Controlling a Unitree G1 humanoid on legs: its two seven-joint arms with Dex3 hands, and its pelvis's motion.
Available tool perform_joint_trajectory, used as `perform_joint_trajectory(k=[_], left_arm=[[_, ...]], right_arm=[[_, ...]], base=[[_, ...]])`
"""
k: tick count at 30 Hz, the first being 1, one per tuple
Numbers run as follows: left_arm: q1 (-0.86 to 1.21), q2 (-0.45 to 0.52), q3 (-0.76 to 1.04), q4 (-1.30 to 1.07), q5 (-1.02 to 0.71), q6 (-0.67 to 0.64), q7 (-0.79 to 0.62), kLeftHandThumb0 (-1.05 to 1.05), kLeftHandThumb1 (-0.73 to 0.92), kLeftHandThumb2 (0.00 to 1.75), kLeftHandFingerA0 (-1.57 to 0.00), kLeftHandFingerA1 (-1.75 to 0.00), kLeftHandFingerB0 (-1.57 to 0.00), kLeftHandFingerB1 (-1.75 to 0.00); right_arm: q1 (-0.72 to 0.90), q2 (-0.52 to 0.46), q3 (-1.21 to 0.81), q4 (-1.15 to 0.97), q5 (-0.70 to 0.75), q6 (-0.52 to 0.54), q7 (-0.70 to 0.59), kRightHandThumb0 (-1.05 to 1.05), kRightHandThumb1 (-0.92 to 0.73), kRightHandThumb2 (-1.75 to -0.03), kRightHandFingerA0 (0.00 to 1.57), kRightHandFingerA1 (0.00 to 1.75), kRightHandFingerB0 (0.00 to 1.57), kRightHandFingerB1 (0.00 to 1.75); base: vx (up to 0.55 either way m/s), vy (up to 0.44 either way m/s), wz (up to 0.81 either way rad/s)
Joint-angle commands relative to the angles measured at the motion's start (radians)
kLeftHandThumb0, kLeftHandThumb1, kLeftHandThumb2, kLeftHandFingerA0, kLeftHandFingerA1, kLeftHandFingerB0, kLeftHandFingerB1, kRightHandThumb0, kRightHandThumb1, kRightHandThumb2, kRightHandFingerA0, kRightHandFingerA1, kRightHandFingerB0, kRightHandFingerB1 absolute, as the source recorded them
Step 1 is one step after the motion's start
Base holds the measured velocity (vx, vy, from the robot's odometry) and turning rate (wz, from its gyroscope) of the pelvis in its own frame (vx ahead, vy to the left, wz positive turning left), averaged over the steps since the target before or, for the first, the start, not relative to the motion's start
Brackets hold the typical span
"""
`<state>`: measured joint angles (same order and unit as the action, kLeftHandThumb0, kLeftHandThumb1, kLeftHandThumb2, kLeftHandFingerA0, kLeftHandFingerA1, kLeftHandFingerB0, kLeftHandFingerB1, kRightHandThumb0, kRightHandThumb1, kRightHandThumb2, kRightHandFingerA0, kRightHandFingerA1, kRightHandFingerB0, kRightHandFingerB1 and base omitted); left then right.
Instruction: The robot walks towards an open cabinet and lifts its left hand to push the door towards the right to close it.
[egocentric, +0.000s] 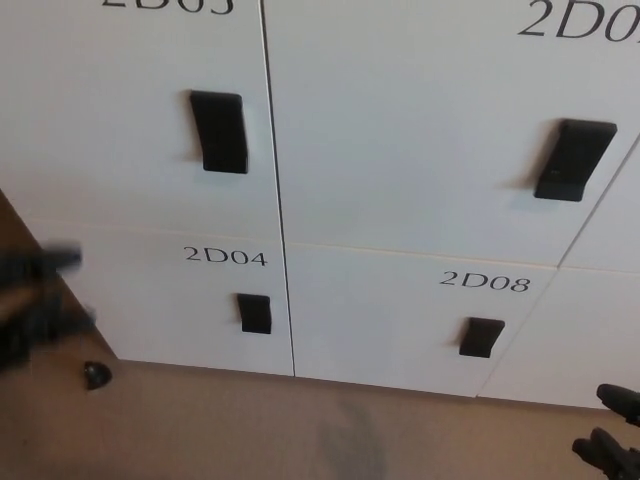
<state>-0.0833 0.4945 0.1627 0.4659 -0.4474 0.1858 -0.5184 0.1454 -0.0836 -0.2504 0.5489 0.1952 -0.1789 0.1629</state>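
The white cabinet door (140, 110) at upper left lies flush with its neighbours; its black handle (220, 131) runs vertically. Below it sits the door marked 2D04 (170, 300), and to that door's right, door 2D08 (400, 320). Bare tan floor (300, 430) spreads before the cabinet. The left hand (35, 305) shows as a dark blur at the left edge; its finger state cannot be determined. Of the right hand (612, 440), only fingertips show at lower right, holding nothing visible.
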Motion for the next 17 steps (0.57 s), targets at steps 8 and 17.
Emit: perform_joint_trajectory(k=[8, 17], left_arm=[[0.23, -0.175, 0.024, 0.031, 0.147, -0.137, 0.241, -0.53, 0.58, 0.92, -0.36, -0.54, -0.26, -0.47], [0.208, -0.145, -0.003, 0.233, 0.243, -0.25, 0.27, -0.5, 0.55, 0.91, -0.38, -0.55, -0.26, -0.48]], right_arm=[[-0.011, -0.095, 0.01, 0.059, -0.068, 0.033, -0.028, -0.36, -0.58, -0.57, 0.71, 0.48, 0.61, 0.44], [0.013, -0.097, 0.003, 0.074, -0.052, 0.012, -0.004, -0.39, -0.63, -0.58, 0.58, 0.44, 0.51, 0.4]], base=[[-0.03, -0.008, 0.02], [-0.04, -0.012, 0.01]])
